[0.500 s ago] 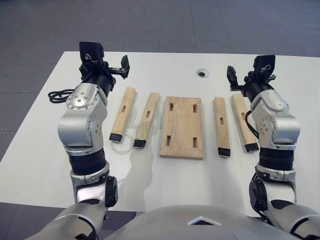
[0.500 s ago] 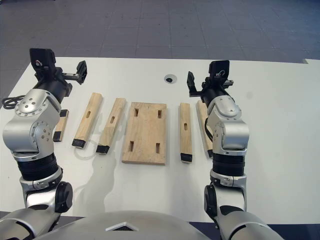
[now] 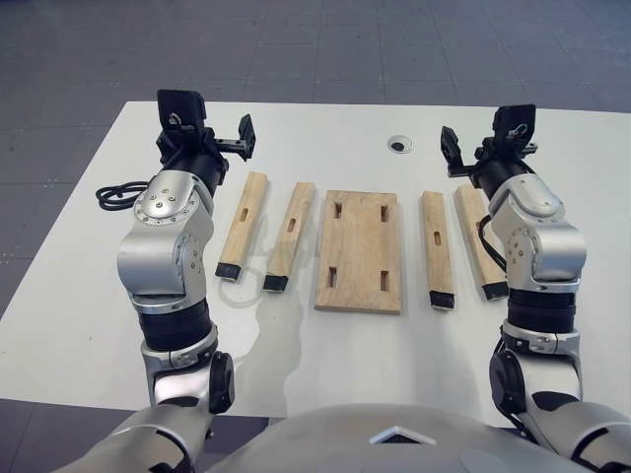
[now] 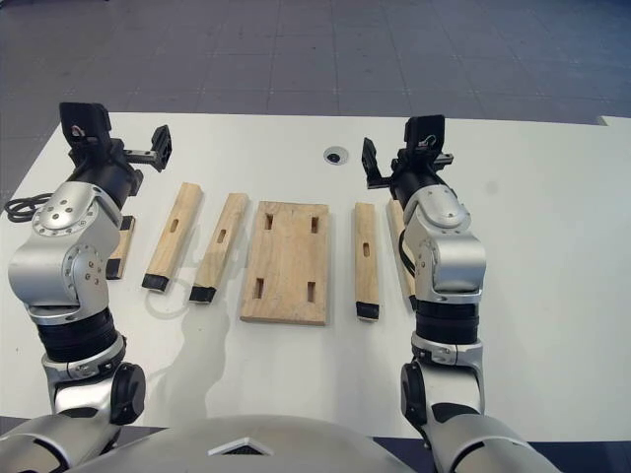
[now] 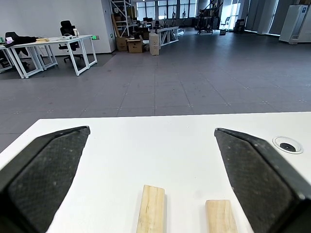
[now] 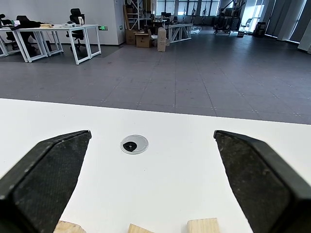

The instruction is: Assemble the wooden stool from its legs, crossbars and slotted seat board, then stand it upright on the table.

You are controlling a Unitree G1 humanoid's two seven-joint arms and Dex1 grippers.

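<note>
The slotted seat board (image 3: 359, 251) lies flat at the table's middle. Two wooden legs (image 3: 244, 226) (image 3: 290, 235) with black end caps lie to its left, and two more (image 3: 437, 248) (image 3: 480, 241) to its right. Another wooden piece (image 4: 120, 246) is partly hidden behind my left arm. My left gripper (image 3: 215, 123) hovers open beyond the far ends of the left legs (image 5: 151, 213), holding nothing. Above the far end of the rightmost leg, my right gripper (image 3: 483, 138) is open too, with nothing between its fingers (image 6: 257, 179).
A round cable grommet (image 3: 399, 146) sits in the white table (image 3: 325, 128) behind the seat board. A black cable (image 3: 116, 190) coils at the left edge. Grey floor lies beyond the far edge.
My right gripper has shifted slightly left and away from me. The left arm has barely moved. The wooden parts lie where they were.
</note>
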